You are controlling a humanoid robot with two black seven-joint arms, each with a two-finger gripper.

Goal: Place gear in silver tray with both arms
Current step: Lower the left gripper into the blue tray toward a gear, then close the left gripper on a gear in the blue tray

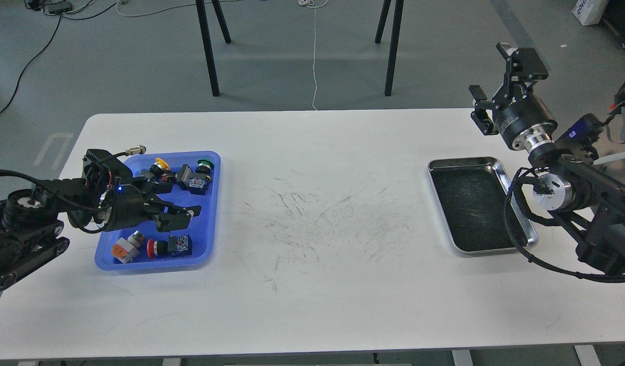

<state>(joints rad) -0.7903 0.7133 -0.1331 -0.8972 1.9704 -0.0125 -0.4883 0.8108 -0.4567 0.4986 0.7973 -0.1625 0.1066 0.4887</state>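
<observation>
The silver tray is located at the right of the frame on the white tabletop, lying flat with its long side running away from the camera. It is seen as a shallow rectangular metal tray with rounded corners, a bright raised rim and a dark floor marked by fine pale scratches. Its lower right corner is partly covered by the right arm's cabling. The right end effector is held in the upper right of the frame, above and beyond the tray's far edge, with its two fingers spread well apart and nothing between them. At the left of the frame, a blue bin holding several push-button switches is placed on the tabletop. The left end effector is positioned over the middle of this bin, its fingers parted and nothing gripped. The two containers are well apart, with scuffed tabletop between them.
</observation>
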